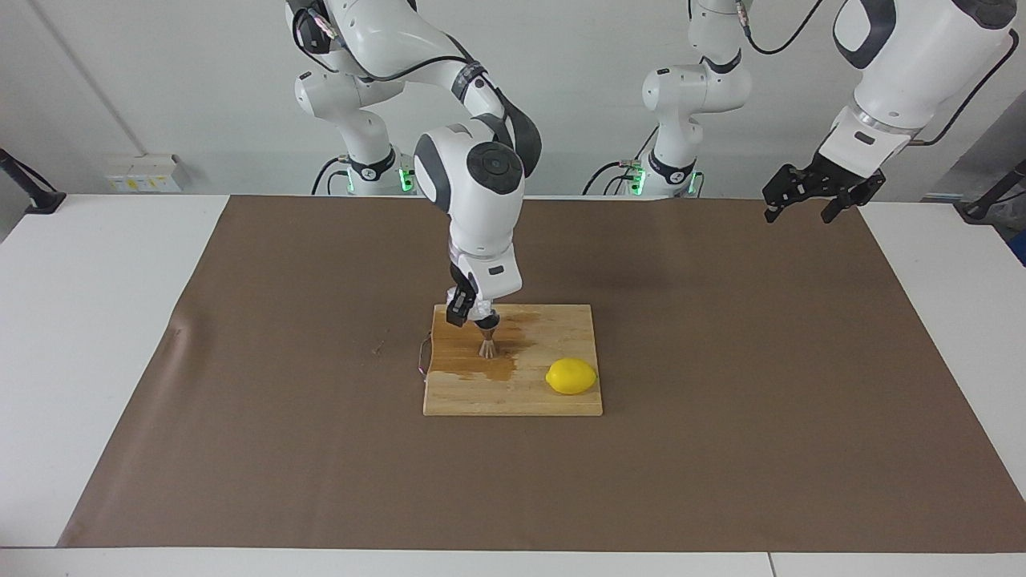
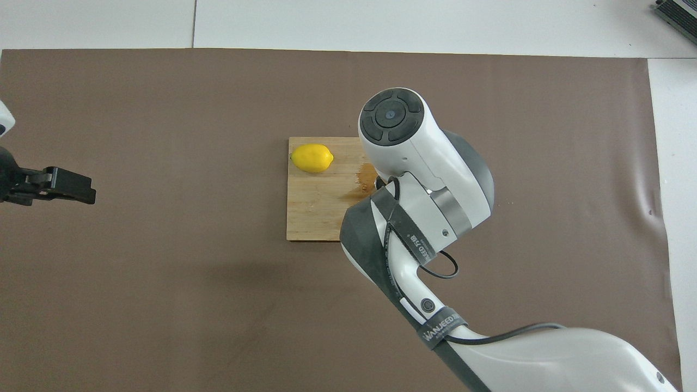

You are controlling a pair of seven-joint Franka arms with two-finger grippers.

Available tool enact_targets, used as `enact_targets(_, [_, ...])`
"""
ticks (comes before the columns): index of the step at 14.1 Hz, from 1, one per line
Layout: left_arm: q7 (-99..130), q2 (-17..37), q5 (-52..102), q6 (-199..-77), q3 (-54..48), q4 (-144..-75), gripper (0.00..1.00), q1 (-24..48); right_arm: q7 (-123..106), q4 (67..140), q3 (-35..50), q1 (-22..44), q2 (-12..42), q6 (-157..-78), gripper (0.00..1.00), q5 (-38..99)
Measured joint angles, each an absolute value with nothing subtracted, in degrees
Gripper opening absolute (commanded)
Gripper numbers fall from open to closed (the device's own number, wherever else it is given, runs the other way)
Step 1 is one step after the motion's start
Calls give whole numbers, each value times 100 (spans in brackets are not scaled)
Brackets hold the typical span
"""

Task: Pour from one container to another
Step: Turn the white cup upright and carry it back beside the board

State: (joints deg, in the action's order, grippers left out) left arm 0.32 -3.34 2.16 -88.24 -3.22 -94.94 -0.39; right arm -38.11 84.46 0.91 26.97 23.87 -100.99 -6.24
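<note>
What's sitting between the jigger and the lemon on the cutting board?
Nothing stands between the jigger and the lemon; only cutting board, part wet-stained, seen in the facing view.

The cutting board (image 1: 553, 397) is pale, matt wood with visible grain, stained darker and wet-looking across one patch. On it, the jigger (image 1: 487, 343) is shiny metal, and the lemon (image 1: 571, 376) has a smooth, slightly glossy yellow skin. A matt brown paper-like sheet (image 1: 721, 449) covers the smooth white table (image 1: 80, 320). The robot arms' shells look like glossy white plastic with matt black joints.
</note>
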Motion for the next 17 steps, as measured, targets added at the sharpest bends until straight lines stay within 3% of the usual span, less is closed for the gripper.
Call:
enact_targets(5, [32,-334,216,-8824,-322,-9494,100,-39,-4190,8629,94,2533,2357,-10404,38,-327])
enact_targets(13, [32,-334,216,-8823,-322,-9494,100,-39,-5497,8832,94,2176,1878,-10392,38,428])
enact_targets(17, [32,-334,216,-8823,-322,-9494,100,-39,-6609,8958,91,1678,1850,-10396,38,830])
